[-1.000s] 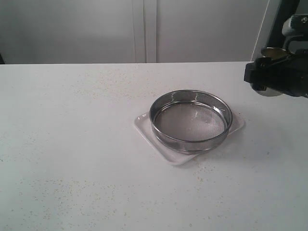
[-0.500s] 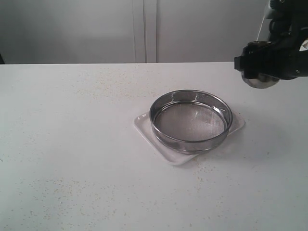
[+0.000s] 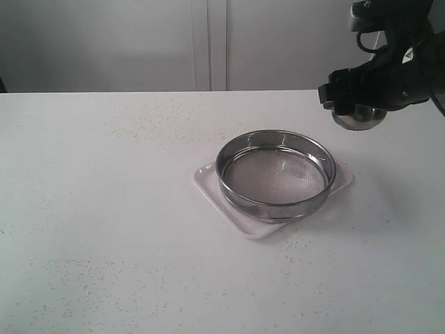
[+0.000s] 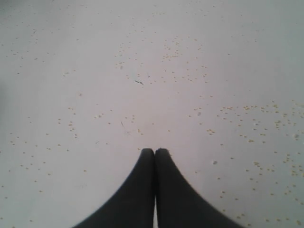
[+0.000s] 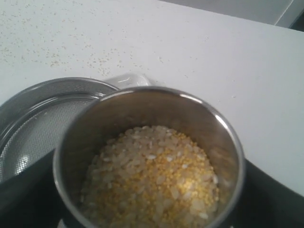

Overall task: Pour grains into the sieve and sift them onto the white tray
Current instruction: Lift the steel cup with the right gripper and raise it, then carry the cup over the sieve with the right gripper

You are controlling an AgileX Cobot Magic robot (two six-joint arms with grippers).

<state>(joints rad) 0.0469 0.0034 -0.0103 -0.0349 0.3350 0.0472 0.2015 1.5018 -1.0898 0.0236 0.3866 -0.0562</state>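
Exterior view: my right gripper hangs in the air above the table, off the far right side of the sieve. Its jaws are clamped around a small steel cup, whose rounded bottom shows beneath the black fingers. The sieve sits on the white tray, near the middle of the table. The tray's corners stick out from under the sieve on either side.

In the right wrist view I look straight down into the cup. The grains lie inside it as a loose heap, golden-yellow granules mixed with paler whitish ones. Part of the sieve's rim and mesh shows past the cup's edge.

In the left wrist view, my left gripper has its two dark fingers pressed together with nothing between them, over bare table sprinkled with stray specks.
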